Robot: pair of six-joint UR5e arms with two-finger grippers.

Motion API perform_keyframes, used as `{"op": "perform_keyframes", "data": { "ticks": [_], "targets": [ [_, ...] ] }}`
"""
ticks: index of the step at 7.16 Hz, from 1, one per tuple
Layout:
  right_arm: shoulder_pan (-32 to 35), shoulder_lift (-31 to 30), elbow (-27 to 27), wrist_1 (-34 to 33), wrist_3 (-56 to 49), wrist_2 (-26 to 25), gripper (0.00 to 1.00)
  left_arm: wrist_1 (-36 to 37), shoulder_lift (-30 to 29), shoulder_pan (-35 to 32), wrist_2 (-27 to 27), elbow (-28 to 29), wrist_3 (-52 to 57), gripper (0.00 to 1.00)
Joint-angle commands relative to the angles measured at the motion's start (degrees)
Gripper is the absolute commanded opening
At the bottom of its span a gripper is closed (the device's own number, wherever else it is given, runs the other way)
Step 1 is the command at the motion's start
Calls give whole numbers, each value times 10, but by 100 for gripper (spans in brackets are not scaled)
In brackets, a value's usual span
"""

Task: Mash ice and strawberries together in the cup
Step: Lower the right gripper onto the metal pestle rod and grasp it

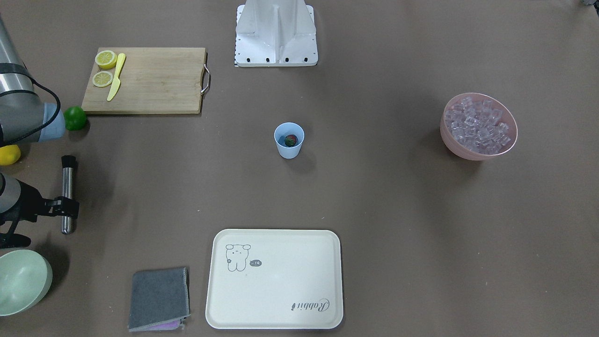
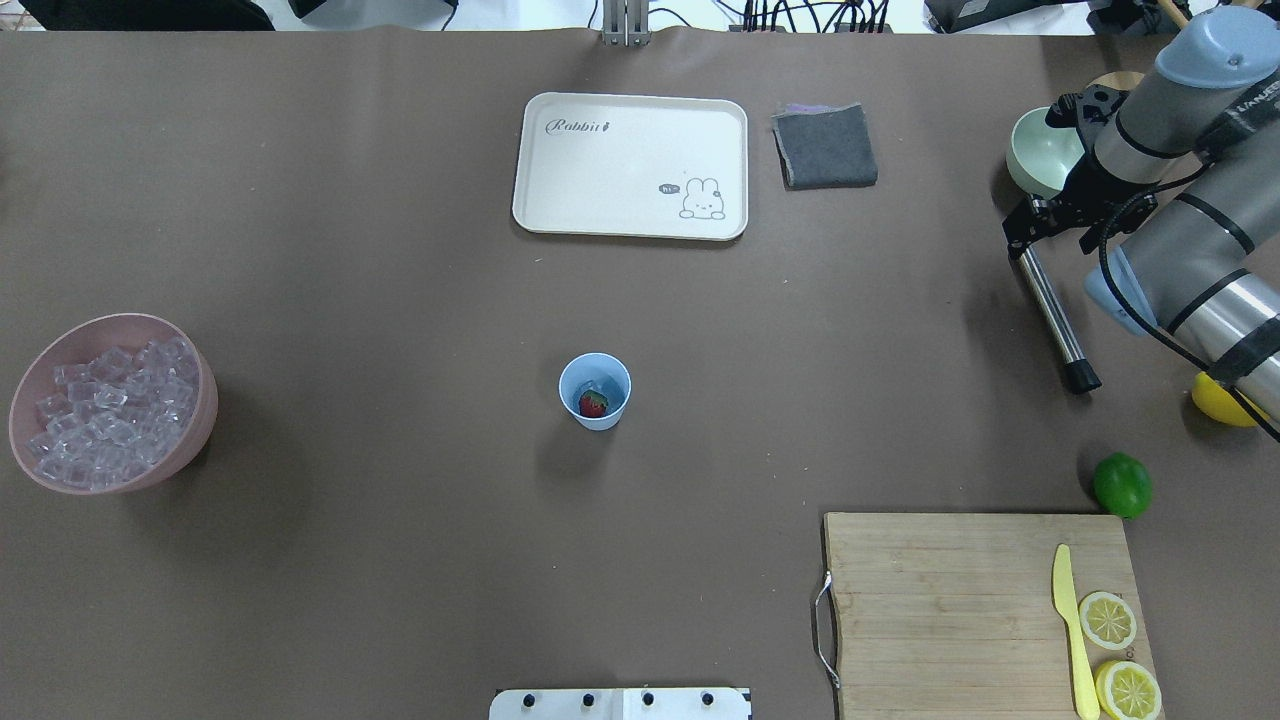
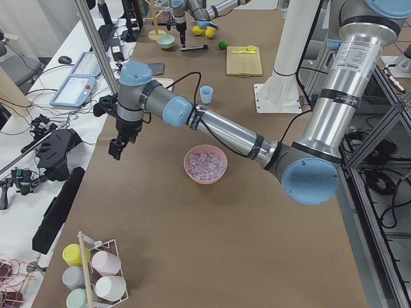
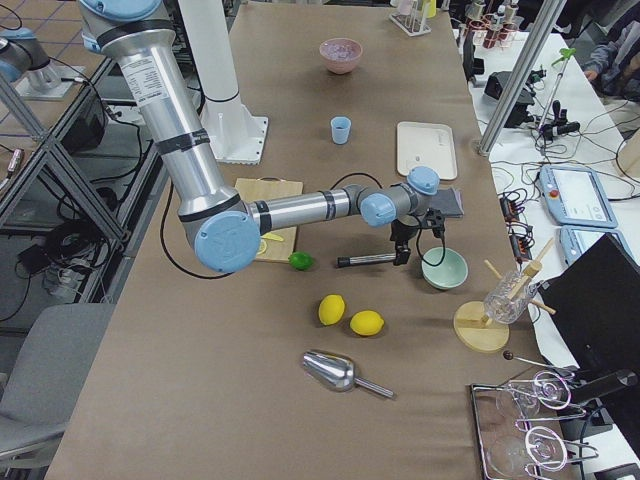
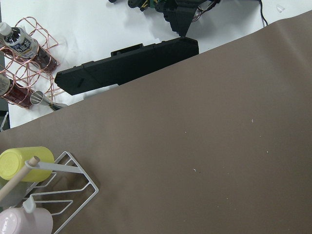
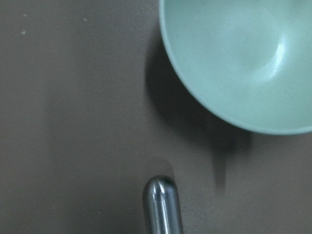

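The light blue cup (image 1: 289, 145) stands at the table's middle, also in the overhead view (image 2: 595, 416). A red strawberry (image 1: 291, 139) lies inside it (image 2: 593, 404). The ice (image 1: 477, 125) fills a pink bowl (image 2: 195, 440) far to the robot's left. My right gripper (image 1: 68, 206) is open just above a steel muddler (image 1: 68, 180) that lies flat on the table (image 2: 1055, 320); its rounded end shows in the right wrist view (image 6: 162, 204). My left gripper (image 3: 116, 149) hangs past the table's left end, well beyond the ice bowl; I cannot tell if it is open.
A pale green bowl (image 1: 21, 281) sits just beyond the right gripper. A lime (image 1: 75, 118), a lemon (image 1: 8, 154) and a cutting board (image 1: 154, 82) with lemon slices and a yellow knife lie near the right arm. A cream tray (image 1: 276, 278) and a grey cloth (image 1: 159, 299) lie at the far side.
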Motion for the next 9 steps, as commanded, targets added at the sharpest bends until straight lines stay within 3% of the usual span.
{"op": "perform_keyframes", "data": {
  "ticks": [1, 2, 5, 7, 8, 9],
  "targets": [
    [-12, 0, -8, 7, 0, -12, 82, 0, 0, 0, 14, -5, 1, 97],
    [-17, 0, -9, 7, 0, -13, 75, 0, 0, 0, 14, -4, 2, 97],
    [-26, -3, -9, 7, 1, -13, 73, -1, 0, 1, 27, -10, 2, 97],
    [-25, -3, -9, 7, -2, -12, 41, -1, 0, 1, 27, -10, 2, 97],
    [-19, -4, -9, 7, -30, -13, 8, -1, 0, 1, 27, -10, 2, 97],
    [-11, -5, -9, 6, -60, -12, 0, -1, 0, 1, 27, -10, 2, 97]
  ]
}}
